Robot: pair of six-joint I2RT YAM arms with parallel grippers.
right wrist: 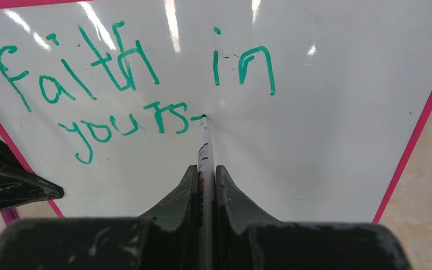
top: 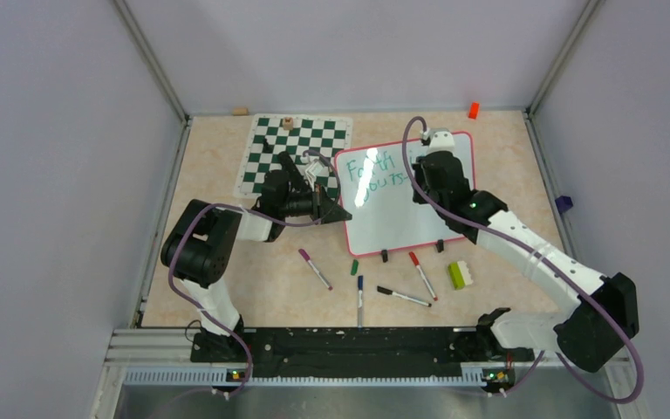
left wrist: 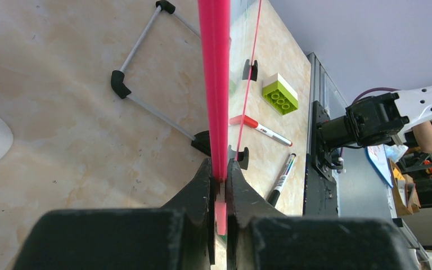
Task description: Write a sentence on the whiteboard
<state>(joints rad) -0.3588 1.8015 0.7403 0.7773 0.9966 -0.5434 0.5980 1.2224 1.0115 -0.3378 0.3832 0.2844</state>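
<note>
- whiteboard [top: 406,218] sits centre-right in the top view
- left gripper [left wrist: 219,169] is pinched tight on its pink frame [left wrist: 215,84]
- right gripper [right wrist: 205,171] is clamped on a marker [right wrist: 205,140], tip touching the sentence [right wrist: 118,84], which reads "faith in yours-"

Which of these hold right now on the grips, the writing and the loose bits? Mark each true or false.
1. The left gripper is shut on the whiteboard at its pink edge. True.
2. The right gripper is open and empty. False: it is shut on a marker whose tip is at the board.
3. The sentence reads "faith in", with "yours" begun below. True.
4. The writing is red. False: it is teal-green.
5. The green brick sits on the chess mat. False: it lies on the table, by the board's near right corner.
</note>
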